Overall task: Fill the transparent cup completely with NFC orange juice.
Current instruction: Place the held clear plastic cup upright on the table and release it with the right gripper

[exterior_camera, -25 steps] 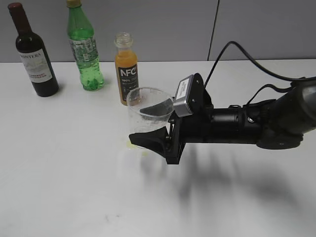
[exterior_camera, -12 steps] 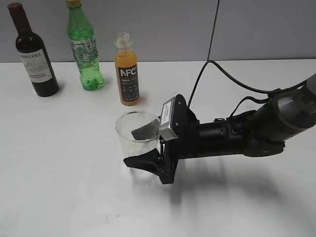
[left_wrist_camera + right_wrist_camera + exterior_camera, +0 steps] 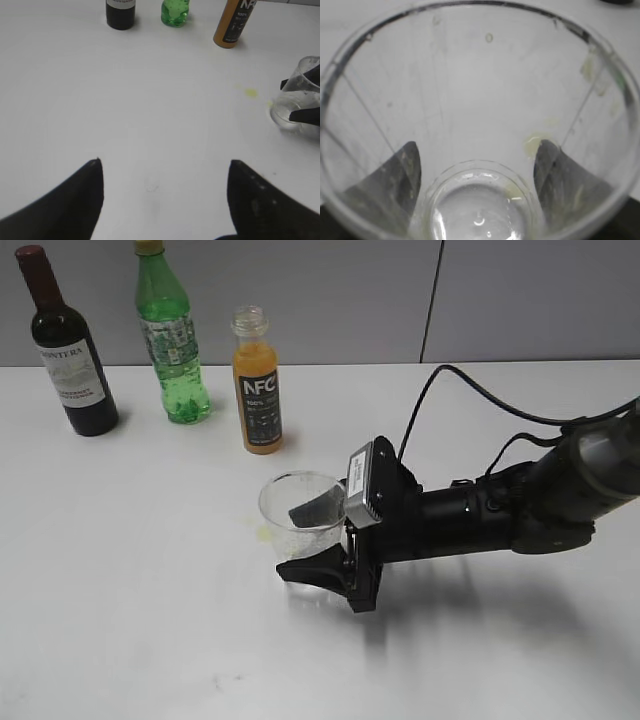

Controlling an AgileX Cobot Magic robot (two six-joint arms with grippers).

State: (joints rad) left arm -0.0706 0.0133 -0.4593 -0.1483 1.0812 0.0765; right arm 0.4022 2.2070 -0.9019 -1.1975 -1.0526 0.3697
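Observation:
The transparent cup point(image 3: 300, 512) is empty and upright, low over the white table near the middle. My right gripper point(image 3: 292, 540) is shut on the cup, one finger on each side of its wall. In the right wrist view the cup point(image 3: 485, 90) fills the frame and both fingers point(image 3: 395, 185) show through the plastic around the right gripper point(image 3: 477, 172). The NFC orange juice bottle point(image 3: 257, 380), capless and nearly full, stands behind the cup; its base shows in the left wrist view point(image 3: 234, 25). My left gripper point(image 3: 165, 165) is open and empty over bare table. The cup point(image 3: 297, 102) shows at its right.
A dark wine bottle point(image 3: 68, 345) and a green plastic bottle point(image 3: 172, 335) stand at the back left, left of the juice bottle. A small yellow spill point(image 3: 262, 532) lies on the table point(image 3: 120, 570) just left of the cup. The right arm and its cable stretch to the right.
My right gripper has carried the cup from beside the juice bottle towards the front of the table and lower, then a little to the right. The bottles have not moved.

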